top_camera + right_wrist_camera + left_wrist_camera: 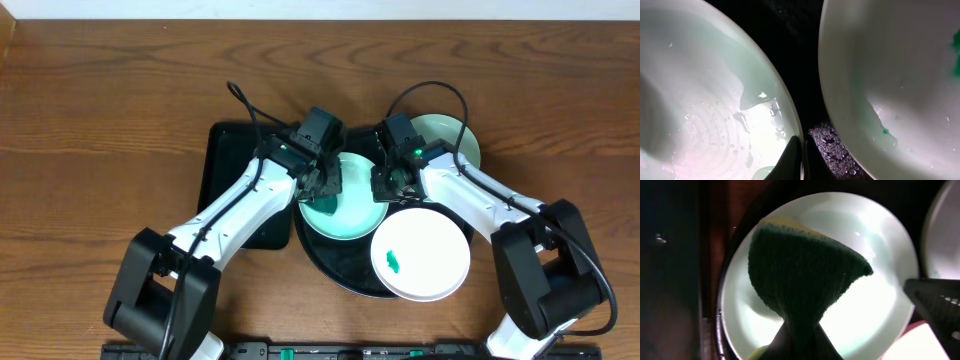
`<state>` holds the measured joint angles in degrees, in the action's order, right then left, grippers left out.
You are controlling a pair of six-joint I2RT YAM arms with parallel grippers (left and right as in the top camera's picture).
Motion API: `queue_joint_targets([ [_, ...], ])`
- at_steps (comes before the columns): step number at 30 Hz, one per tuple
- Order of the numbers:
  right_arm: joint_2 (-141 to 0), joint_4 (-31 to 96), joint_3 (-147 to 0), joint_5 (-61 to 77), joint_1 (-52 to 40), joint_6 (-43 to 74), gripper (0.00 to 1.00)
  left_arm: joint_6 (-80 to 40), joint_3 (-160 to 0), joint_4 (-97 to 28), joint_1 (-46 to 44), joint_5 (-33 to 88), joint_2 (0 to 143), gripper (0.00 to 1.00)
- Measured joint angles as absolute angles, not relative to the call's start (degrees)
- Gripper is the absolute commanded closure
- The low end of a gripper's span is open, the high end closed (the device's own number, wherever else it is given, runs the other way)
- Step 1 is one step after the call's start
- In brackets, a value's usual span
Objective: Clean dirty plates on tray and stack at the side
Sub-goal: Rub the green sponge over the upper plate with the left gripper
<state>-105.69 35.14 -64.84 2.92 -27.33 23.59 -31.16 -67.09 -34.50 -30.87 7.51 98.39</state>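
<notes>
Sponge fills my left wrist view, pinched tight in my left end effector and held over the middle mint plate. Scrubbing looks like the step in hand. Right wrist: my right end effector, fingers pressed together on that plate's rim, steadies it on the black tray, with the green-smeared white plate just beside. Overhead: the far mint plate waits too. Next, I judge: finish wiping, then lift this plate to the bench.
</notes>
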Motion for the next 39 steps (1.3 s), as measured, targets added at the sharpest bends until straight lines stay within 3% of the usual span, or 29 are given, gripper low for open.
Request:
queue_joint_targets([
  [4, -105.7, 35.1, -64.8, 3.2, -27.4, 23.5, 0.9, -31.1, -67.0, -34.4, -30.9, 6.8, 98.4, 0.93],
  [8, -105.7, 35.1, -64.8, 3.5, -27.4, 23.4, 0.9, -31.1, -67.0, -34.3, -30.9, 6.4, 98.4, 0.92],
  [15, -105.7, 35.2, -64.8, 3.6, -27.4, 23.4, 0.91, -31.1, -67.0, -34.2, -30.9, 6.0, 98.4, 0.92],
  [17, -105.7, 35.1, -64.7, 3.6, -27.5, 23.3, 0.99, -31.1, -67.0, -34.3, -30.9, 6.0, 98.4, 0.93],
  [39, -105.7, 35.1, -64.5, 3.2, -27.5, 23.4, 0.99, -31.1, -66.5, -33.5, -30.9, 5.5, 98.4, 0.93],
])
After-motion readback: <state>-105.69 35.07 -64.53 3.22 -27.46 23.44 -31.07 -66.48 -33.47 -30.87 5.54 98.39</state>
